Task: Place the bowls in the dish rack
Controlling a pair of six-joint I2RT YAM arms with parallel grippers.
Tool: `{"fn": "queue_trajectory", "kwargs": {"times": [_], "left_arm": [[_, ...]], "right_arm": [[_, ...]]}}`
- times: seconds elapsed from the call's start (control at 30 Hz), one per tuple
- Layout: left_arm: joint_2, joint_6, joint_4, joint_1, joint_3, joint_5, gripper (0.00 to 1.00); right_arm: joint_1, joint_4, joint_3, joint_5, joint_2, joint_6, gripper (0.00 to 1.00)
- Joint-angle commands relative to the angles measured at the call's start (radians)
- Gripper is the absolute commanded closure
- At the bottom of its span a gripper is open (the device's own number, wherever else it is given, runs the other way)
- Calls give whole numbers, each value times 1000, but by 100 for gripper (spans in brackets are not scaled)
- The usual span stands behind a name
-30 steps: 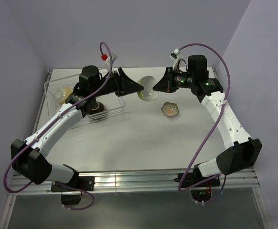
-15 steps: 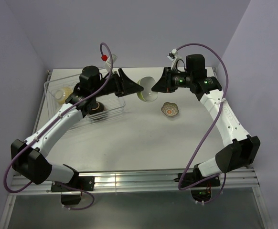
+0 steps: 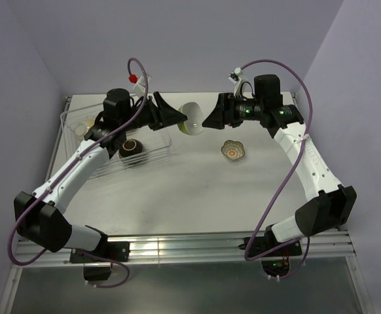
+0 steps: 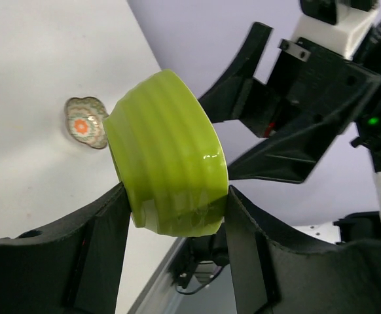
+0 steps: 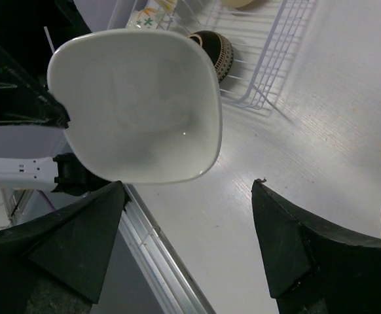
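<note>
Lime-green bowl (image 4: 167,163) tight between left jaws; right jaws wide apart, near it.

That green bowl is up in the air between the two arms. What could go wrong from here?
The left hand pinches the lime-green bowl by its glossy, curved outside, tilted above the table; it might slip and fall. The right hand stands open close by, so a swing could knock the bowl. The dish rack already holds a dark brown bowl, which the green one might strike on landing.
</note>
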Motion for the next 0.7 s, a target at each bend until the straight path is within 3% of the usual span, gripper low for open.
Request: {"fn": "queue_trajectory", "kwargs": {"times": [0.0, 0.17, 0.37, 0.4, 0.43, 0.67], "left_arm": [[-9, 90, -37, 36, 46, -19, 100], [40, 241, -148, 106, 141, -34, 100], [132, 570, -300, 185, 256, -46, 100], [142, 606, -303, 194, 267, -51, 100], [146, 644, -300, 212, 268, -51, 100], [122, 1072, -207, 262, 206, -111, 100]], "right_arm": [[7, -1, 53, 4, -11, -12, 13], [4, -15, 66, 18, -7, -20, 11], [0, -31, 77, 28, 2, -29, 10], [-2, -38, 80, 32, 2, -32, 9], [-5, -41, 82, 38, 2, -32, 0], [-19, -47, 83, 52, -1, -40, 0]]}}
